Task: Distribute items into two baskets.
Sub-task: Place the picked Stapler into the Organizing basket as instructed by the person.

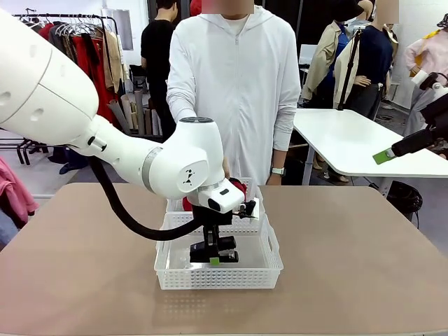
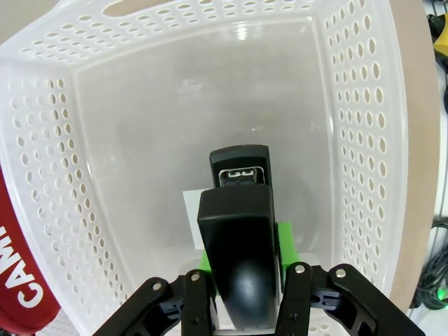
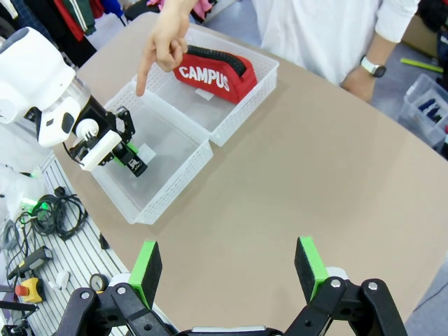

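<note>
Two white lattice baskets stand side by side at mid-table. In the near basket (image 1: 217, 280) (image 3: 178, 178) my left gripper (image 1: 215, 260) (image 2: 243, 252) (image 3: 128, 155) is opening around the black stapler (image 1: 227, 257) (image 2: 238, 231) (image 3: 134, 164), which sits low over the clear bottom. The red "CAMPUS" pouch (image 1: 239, 185) (image 3: 210, 73) (image 2: 21, 280) lies in the far basket (image 1: 175, 204) (image 3: 260, 73). High over the table's right side, my right gripper (image 3: 227, 269) stands open with nothing between its green pads.
The person's hand (image 3: 164, 42) points a finger down at the near basket; the other hand (image 3: 360, 80), wearing a watch, rests at the far edge. Cables and a stop button (image 3: 42, 210) lie off the table's side. A white table (image 1: 350, 140) stands behind.
</note>
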{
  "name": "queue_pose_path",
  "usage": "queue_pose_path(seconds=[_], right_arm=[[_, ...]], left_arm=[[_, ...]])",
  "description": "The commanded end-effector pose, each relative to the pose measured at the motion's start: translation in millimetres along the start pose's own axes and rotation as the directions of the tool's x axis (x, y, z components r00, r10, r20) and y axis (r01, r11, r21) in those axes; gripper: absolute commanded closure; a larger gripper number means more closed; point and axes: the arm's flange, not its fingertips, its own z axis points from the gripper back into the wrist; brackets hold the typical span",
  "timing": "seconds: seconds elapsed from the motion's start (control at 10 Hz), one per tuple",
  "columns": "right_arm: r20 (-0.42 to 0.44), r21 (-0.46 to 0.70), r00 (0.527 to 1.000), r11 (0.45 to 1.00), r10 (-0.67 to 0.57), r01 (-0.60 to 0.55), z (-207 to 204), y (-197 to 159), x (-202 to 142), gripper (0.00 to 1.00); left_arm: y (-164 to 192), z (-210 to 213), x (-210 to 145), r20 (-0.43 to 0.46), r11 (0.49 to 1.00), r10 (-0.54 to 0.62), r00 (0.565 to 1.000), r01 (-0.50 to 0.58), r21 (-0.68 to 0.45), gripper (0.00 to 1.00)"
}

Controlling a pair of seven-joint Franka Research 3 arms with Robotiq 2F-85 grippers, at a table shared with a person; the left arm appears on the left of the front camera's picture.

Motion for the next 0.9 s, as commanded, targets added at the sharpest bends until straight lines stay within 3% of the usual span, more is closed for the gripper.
queue_pose_path(seconds=[0.0,0.1,0.6,0.8], right_arm=[[0.003,0.0,1.0,1.0,-0.001,0.001,1,0,0,0.0],[0.003,0.0,1.0,1.0,-0.001,0.001,1,0,0,0.0],[0.003,0.0,1.0,1.0,-0.001,0.001,1,0,0,0.0],[0.003,0.0,1.0,1.0,-0.001,0.001,1,0,0,0.0]], left_arm=[[2,3,-1,0.011,1.0,-0.007,1.0,0.007,-0.009,0.23],[3,5,-4,0.011,1.0,-0.005,1.0,0.005,-0.017,0.03],[2,39,-11,-0.024,0.999,0.047,0.999,-0.047,-0.011,0.0],[0,42,-10,-0.043,0.999,0.016,0.999,-0.018,-0.037,0.0]])
